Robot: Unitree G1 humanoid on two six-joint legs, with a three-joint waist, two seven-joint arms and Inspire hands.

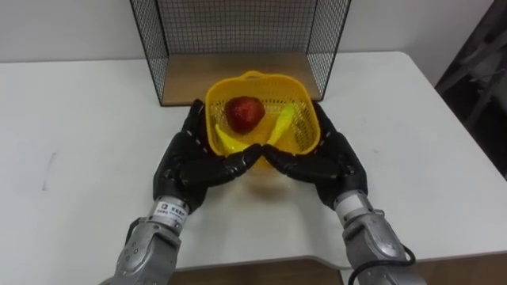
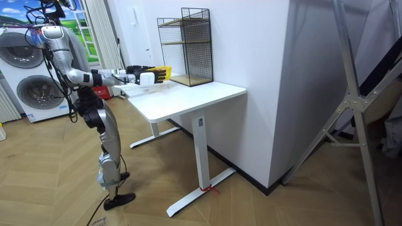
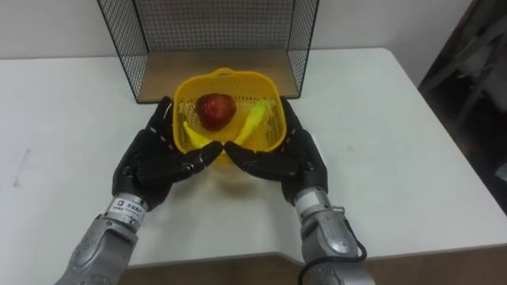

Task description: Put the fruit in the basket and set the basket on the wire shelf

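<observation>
White table (image 1: 71, 127). Room view: washers (image 2: 19, 50) at 9 o'clock of the table, metal stand (image 2: 349, 103) at 3 o'clock. Wood floor (image 2: 50, 194).

This looks like a home laundry or utility room: washing machines (image 2: 28, 81) stand at the far left on a wood floor (image 2: 251, 201). A white table (image 2: 195, 94) carries a wire shelf (image 2: 185, 47). A metal stand (image 2: 352, 107) on the right hints at a staged set-up.

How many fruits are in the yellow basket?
3 in the basket: a red apple in the middle, a banana at its lower left, a yellow-green fruit at its right; more may hide underneath.
</observation>
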